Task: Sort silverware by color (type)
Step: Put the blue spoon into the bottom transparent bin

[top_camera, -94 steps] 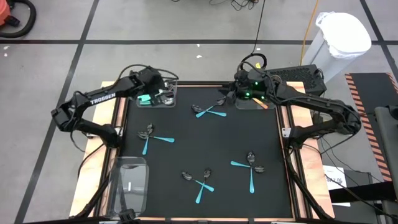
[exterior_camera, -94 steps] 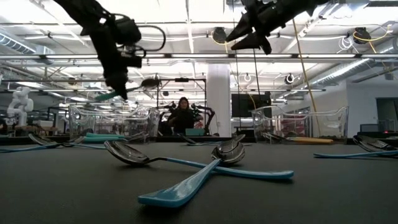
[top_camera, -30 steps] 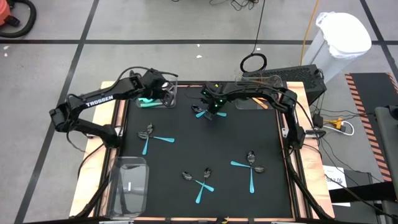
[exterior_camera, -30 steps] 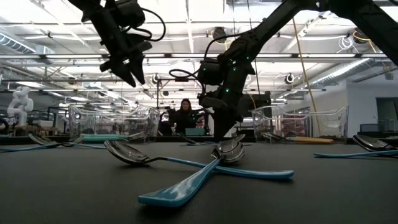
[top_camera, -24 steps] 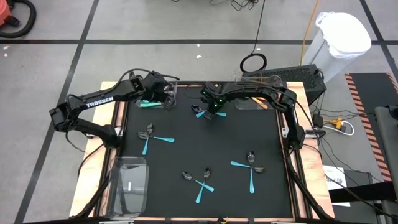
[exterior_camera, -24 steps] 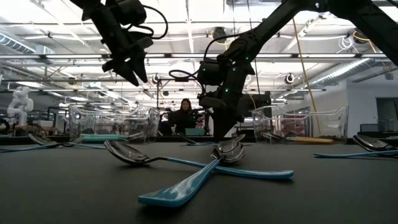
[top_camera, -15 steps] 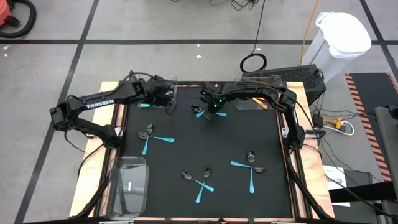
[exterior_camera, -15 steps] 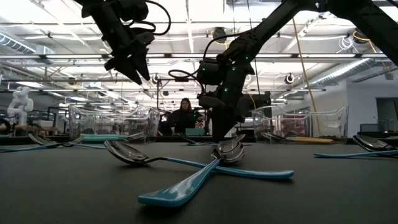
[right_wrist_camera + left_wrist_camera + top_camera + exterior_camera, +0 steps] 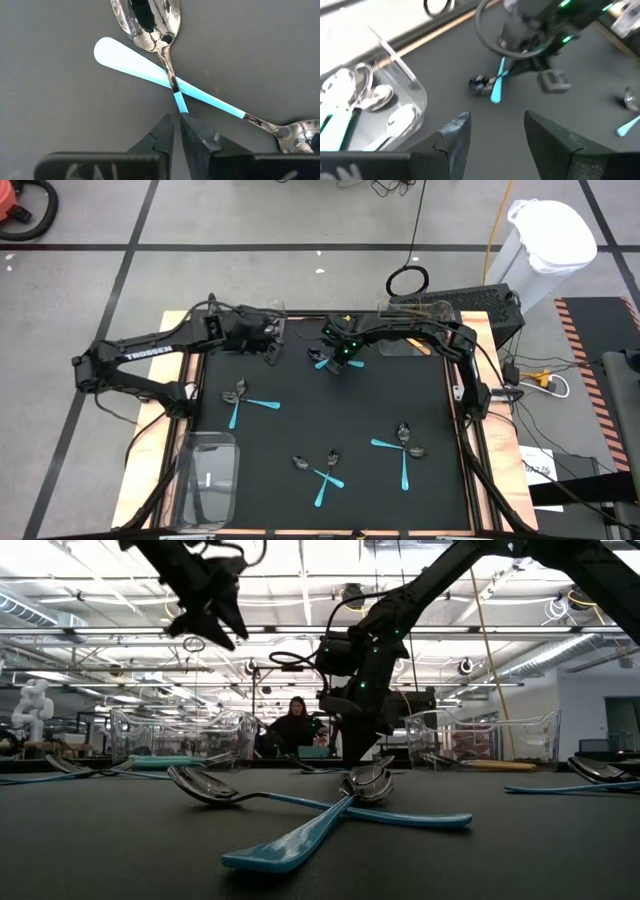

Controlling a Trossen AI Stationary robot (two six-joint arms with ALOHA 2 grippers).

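Right tool point(image 9: 176, 125) pinching teal spoon handle point(image 9: 181, 105) | crossed spoon point(image 9: 130, 60) underneath | left tool point(image 9: 495, 135) spread, near bin point(image 9: 395, 75)

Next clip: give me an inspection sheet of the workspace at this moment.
Surface: black mat.
Job's things: crossed teal-handled silverware pairs on the mat; more in the clear bin.
Clutter: empty clear bin at front left.
Grippers: left claw open, empty, above the mat; right claw nearly shut around a teal handle.
Cables: yellow cord on the floor.
Surroundings: white bagged waste bin; a person behind the table.
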